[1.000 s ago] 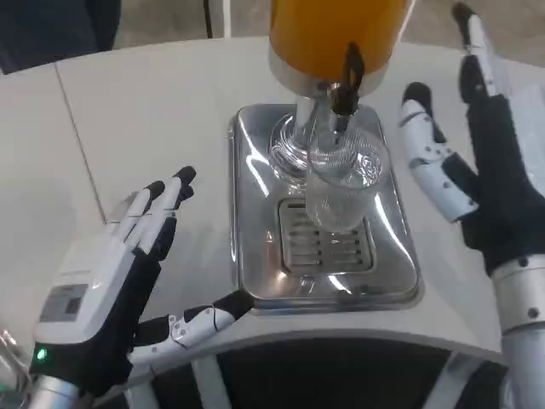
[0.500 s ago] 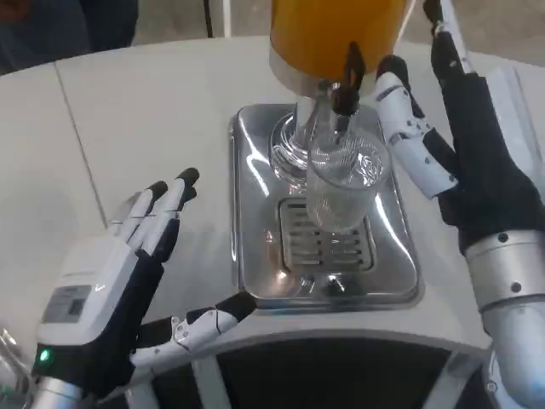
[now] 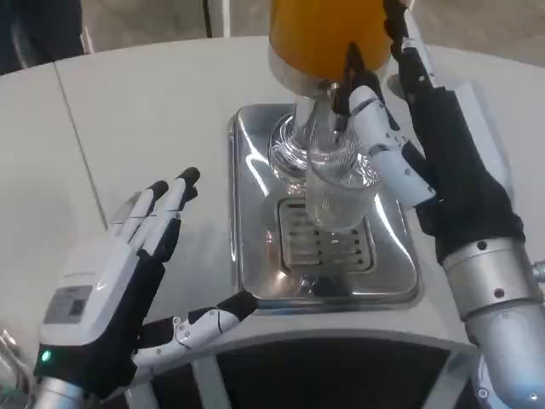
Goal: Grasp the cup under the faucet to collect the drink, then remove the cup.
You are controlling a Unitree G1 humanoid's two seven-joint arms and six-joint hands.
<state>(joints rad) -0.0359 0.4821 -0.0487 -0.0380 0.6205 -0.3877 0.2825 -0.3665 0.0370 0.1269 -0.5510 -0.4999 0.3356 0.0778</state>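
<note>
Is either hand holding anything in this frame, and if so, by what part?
Nothing is held. The right hand is open beside the clear cup; the left hand is open over the table.

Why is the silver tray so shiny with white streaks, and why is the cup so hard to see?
In the head view, the silver tray mirrors the lights above, giving bright white glare streaks along its rim; the cup is clear, so you see the tray's grate through it, with only faint highlights on its ridges; the right robot hand beside it looks sharp, not blurred.

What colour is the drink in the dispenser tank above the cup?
Orange, seen in the head view in the tank above the clear cup.
</note>
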